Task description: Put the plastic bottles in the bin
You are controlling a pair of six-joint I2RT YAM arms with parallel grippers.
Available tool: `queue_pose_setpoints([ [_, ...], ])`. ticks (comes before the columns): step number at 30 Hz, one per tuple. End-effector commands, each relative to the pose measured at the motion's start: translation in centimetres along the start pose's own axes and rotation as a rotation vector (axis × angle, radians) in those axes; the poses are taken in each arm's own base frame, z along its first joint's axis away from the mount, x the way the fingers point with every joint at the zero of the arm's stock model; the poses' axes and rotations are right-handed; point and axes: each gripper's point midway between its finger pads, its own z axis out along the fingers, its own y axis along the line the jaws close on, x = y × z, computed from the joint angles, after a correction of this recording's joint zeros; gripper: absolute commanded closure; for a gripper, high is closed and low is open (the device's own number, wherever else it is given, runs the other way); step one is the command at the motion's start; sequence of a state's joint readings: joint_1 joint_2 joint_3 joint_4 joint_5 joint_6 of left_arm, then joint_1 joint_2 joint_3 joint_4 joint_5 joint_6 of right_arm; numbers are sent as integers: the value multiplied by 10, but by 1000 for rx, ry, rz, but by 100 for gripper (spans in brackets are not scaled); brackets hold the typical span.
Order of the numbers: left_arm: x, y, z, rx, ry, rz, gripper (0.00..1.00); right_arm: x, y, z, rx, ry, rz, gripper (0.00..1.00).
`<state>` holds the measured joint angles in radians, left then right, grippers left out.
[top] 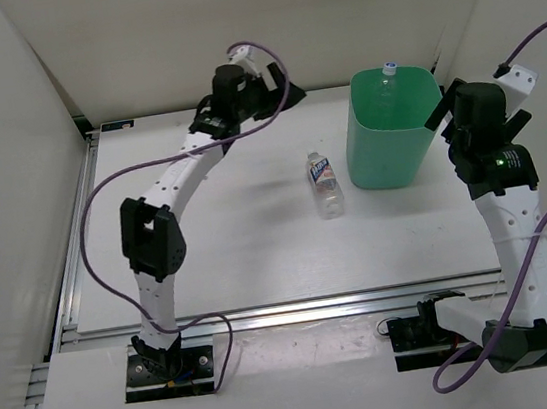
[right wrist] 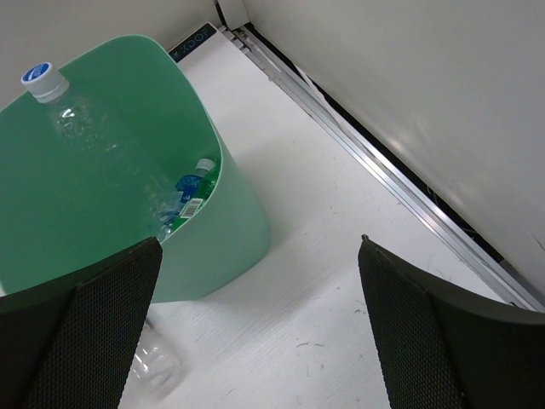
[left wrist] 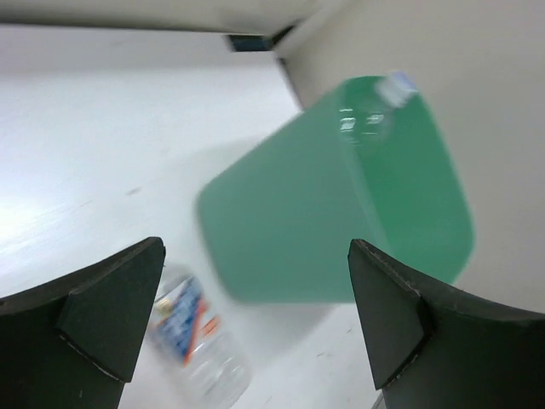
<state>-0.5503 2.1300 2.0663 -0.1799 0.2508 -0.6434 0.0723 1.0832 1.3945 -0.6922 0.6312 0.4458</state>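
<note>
One clear, blue-labelled loose bottle [top: 324, 184] lies on its side at mid-depth on the white bench [top: 240, 259]. Its long axis runs roughly near-to-far, slightly slanted, and it rests just left of the mint-green bin [top: 388, 154], apart from its wall. The right claw [top: 446, 113] hangs at the bin's right side with its jaws wide and empty, so the bin stands between it and the loose bottle. Inside the bin, a leaning bottle [right wrist: 72, 123] props its white cap against the far rim, and further bottles [right wrist: 192, 183] lie at the bottom. Farthest back, the left claw [top: 277, 93] hovers above the bench, also wide and empty. The loose bottle lies nearer the bases and slightly right of this claw, with no obstacle between. The left arm therefore appears better placed for the pick, with its jaws set across the bottle's long axis.
</note>
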Motion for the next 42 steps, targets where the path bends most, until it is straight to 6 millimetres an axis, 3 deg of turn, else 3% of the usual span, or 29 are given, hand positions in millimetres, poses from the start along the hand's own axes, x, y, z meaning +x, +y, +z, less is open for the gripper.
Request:
queue_pose_setpoints([
  [1,14,38,-36,-90,83,-23,0,-6,-1,-5,-16,-32,40,0],
  [3,41,58,-34,-110,150,-78,0,1,0,-3,-27,-10,44,0],
  [7,70,80,-17,-85,243,-138,0,7,0,-8,-51,-2,55,0],
  [10,94,83,-2,-41,332,-234,0,11,0,-6,-55,11,49,0],
  [13,113,83,6,-54,373,-208,0,13,-2,-8,-55,9,41,0],
  [21,173,89,12,-87,505,-230,0,18,-9,-8,-45,6,-14,0],
  [26,186,80,30,-38,541,-249,0,24,-10,-4,-43,18,-26,0],
  [30,205,76,33,-44,593,-260,0,32,-11,-3,-49,33,-32,0],
  [34,225,93,35,-99,635,-296,0,35,-14,-5,-51,28,-39,0],
  [38,225,95,42,-111,645,-311,0,43,-20,-5,-38,35,-46,0],
  [42,238,103,37,-151,686,-342,3,47,-21,-4,-34,42,-50,0],
])
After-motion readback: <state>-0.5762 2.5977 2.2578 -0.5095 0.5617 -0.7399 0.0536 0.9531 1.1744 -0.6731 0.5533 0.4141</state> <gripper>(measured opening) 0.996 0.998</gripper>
